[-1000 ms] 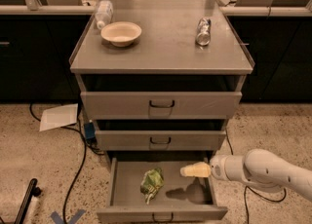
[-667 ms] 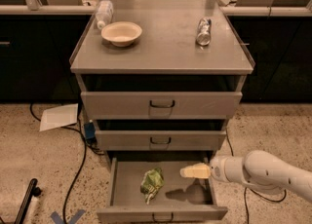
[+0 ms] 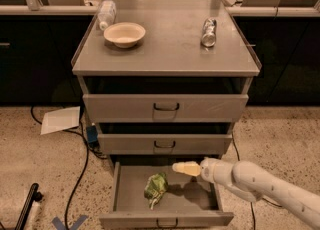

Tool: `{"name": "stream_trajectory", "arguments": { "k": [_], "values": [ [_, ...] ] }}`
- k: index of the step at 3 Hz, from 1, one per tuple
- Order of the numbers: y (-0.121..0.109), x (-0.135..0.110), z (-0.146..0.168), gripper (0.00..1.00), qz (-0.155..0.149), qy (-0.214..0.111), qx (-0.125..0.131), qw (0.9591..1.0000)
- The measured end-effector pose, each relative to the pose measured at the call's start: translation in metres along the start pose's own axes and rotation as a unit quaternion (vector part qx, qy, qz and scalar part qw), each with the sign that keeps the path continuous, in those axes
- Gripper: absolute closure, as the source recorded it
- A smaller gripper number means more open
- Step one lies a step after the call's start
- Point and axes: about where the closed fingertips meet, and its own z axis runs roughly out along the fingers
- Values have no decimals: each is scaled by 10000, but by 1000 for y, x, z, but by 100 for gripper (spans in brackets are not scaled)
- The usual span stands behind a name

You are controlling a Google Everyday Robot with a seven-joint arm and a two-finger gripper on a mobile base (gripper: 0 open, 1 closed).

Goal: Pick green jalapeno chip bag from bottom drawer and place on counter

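Far left on the speckled floor, a white sheet of paper (image 3: pixel 60 120) beside a black cable (image 3: pixel 80 169). On the grey tabletop (image 3: pixel 170 54), at the back left corner, a clear plastic bottle (image 3: pixel 106 13) lying down, just beside a cream bowl (image 3: pixel 124 34). Further right and well apart, a silver can (image 3: pixel 208 31) on its side. Below, two upper drawers (image 3: pixel 125 109) with dark loop handles, then the bottom drawer (image 3: pixel 130 220) pulled out. Inside, left of centre on the drawer floor, the green jalapeno chip bag (image 3: pixel 155 189), crumpled and lying free. Just right of the bag and above it, not touching, the cream-tipped gripper (image 3: pixel 186 168), pointing left over the drawer's middle. Nothing held; how far open, impossible to tell. Behind, the white arm (image 3: pixel 260 184) reaching in from the lower right.
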Motion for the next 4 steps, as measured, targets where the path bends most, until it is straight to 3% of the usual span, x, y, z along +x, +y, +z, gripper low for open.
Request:
{"name": "stream_trajectory", "arguments": {
  "k": [1, 2, 3, 4],
  "values": [
    [0, 24, 73, 0, 264, -119, -347, 9990],
    [-1, 69, 127, 0, 621, 119, -588, 9963],
    [-3, 115, 159, 0, 944, 523, -675, 9919],
    [2, 142, 178, 0, 1102, 795, -779, 9877]
  ]
}}
